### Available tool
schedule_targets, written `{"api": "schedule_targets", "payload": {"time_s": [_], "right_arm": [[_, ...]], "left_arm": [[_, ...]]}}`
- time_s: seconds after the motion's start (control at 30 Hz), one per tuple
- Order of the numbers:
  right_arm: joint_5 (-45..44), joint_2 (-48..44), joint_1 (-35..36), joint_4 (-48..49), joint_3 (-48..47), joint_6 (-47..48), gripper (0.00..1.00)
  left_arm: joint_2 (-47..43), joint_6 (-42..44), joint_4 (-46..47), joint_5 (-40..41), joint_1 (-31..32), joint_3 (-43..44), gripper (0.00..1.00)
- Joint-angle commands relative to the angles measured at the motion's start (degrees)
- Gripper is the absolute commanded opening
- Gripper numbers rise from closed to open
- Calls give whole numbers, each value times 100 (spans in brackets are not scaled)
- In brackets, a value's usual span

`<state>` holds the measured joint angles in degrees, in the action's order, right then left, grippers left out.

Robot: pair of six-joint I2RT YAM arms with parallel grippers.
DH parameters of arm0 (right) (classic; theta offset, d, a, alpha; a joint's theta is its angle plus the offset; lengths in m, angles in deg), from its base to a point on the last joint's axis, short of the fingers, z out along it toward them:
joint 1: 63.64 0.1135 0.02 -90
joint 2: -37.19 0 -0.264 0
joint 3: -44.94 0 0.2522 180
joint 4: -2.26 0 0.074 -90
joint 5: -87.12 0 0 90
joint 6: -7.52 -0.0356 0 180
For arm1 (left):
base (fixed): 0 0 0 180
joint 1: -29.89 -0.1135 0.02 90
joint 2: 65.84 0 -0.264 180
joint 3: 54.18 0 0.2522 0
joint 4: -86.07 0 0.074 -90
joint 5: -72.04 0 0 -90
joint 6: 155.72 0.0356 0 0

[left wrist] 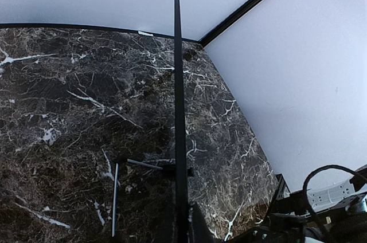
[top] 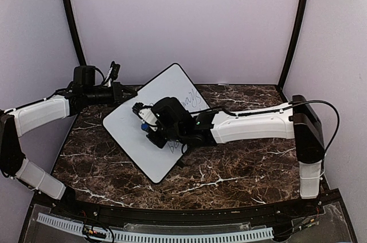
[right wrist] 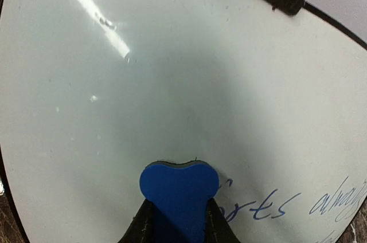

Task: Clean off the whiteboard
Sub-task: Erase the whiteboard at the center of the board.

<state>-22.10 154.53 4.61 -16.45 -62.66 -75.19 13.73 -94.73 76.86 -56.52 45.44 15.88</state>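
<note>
Top external view had the whiteboard [top: 129, 118] lying cornerwise on the dark marble table [top: 241, 168], left of middle, with its corners pointing roughly to 12, 3, 6 and 9 o'clock. The left gripper [top: 126, 94] came in from 9 o'clock and met the board's rim on the upper-left edge, between the 9 and 12 o'clock corners. Its fingers were pressed together on that rim.

Left wrist view showed the board only edge-on. It was a thin black line running from the bottom centre, where the fingers gripped it, straight up toward 12 o'clock, with marble on both sides. Two thin metal rods [left wrist: 115, 197] lay near the line's lower end, at about 8 o'clock from it. How steeply the board was tilted could not be told.

The right gripper [top: 149, 127] reached in from 3 o'clock and sat over the middle of the board's face. It was pinching a blue eraser [right wrist: 179, 194], one finger on each side, and the eraser's rounded end touched the white surface. In the right wrist view the board filled nearly the whole frame beyond the fingers. The area from 9 to 1 o'clock of the eraser was bare white, and blue handwriting [right wrist: 269, 206] ran off toward 3 o'clock, starting just beside the eraser.
</note>
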Motion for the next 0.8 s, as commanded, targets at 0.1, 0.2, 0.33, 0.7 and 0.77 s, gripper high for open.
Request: {"api": "schedule_targets", "payload": {"time_s": [0.1, 0.2, 0.33, 0.7, 0.77], "right_arm": [[261, -693, -35, -53, 1683, -574, 21], [287, -736, 1, -23, 1776, -604, 21], [250, -482, 54, -33, 1238, -415, 21], [-323, 863, -135, -603, -1353, 183, 21], [-218, 897, -136, -641, -1396, 187, 21]], "left_arm": [[-260, -20, 368, -225, 56, 53, 0], [-257, -25, 375, -234, 57, 48, 0], [-265, -25, 371, -230, 53, 47, 0], [-291, -4, 361, -218, 55, 48, 0], [-297, 2, 357, -209, 56, 48, 0]]}}
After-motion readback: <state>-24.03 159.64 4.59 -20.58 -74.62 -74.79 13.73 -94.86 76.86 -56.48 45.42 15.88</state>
